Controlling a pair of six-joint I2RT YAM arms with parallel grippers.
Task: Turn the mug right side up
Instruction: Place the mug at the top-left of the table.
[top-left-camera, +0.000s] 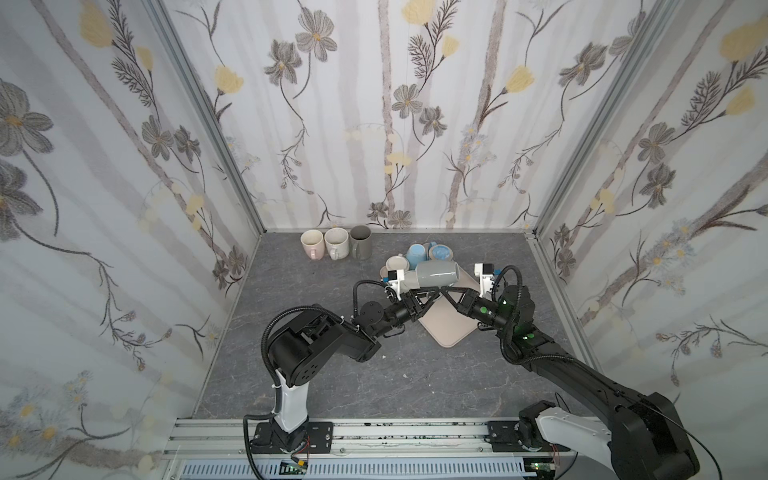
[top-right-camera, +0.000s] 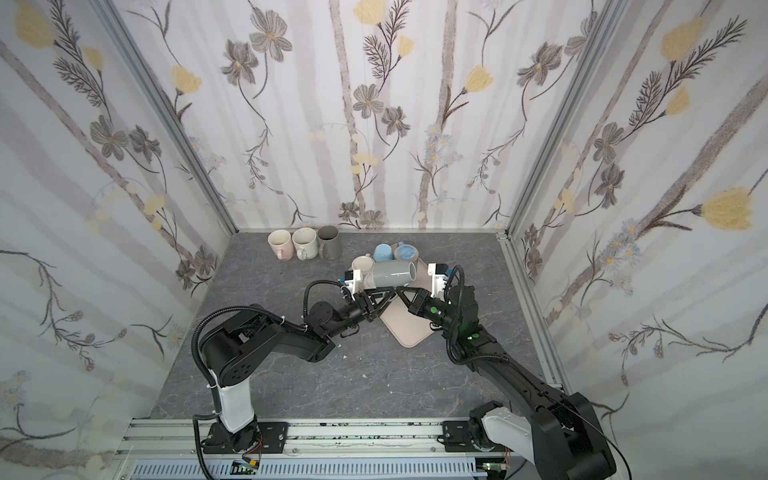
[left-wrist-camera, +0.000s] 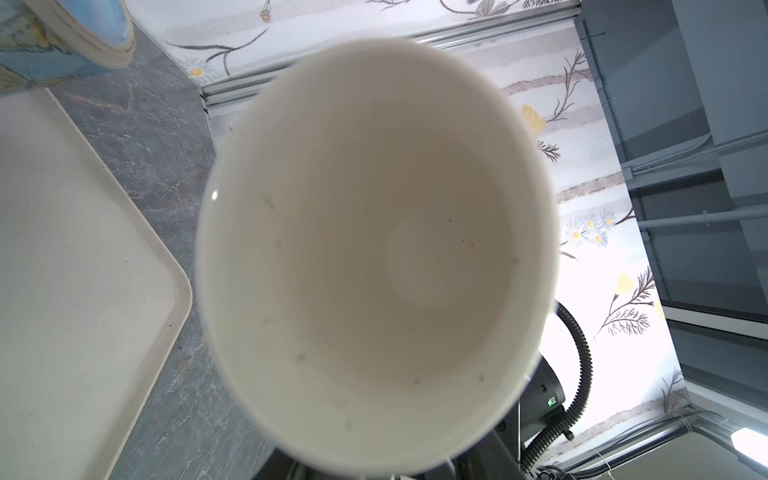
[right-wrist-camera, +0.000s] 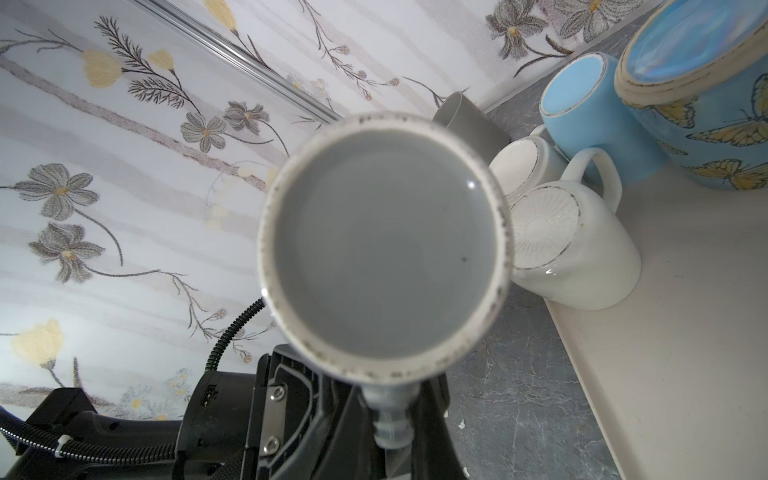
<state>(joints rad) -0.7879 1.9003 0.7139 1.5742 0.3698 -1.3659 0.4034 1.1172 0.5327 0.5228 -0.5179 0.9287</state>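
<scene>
Above the tray (top-left-camera: 446, 328), sideways grey mug (top-left-camera: 436, 275)

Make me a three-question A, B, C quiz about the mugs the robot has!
1. Where do the three upright mugs stand?
A at the front; B by the back wall; C in the air.
2. What colour is the lifted mug outside?
A grey; B pink; C blue.
3. How is the lifted mug turned?
A upright; B upside down; C on its side.

Answers:
1 B: they line up under the wall.
2 A: its side shows grey in both top views.
3 C: it lies level, with its mouth facing sideways.
</scene>
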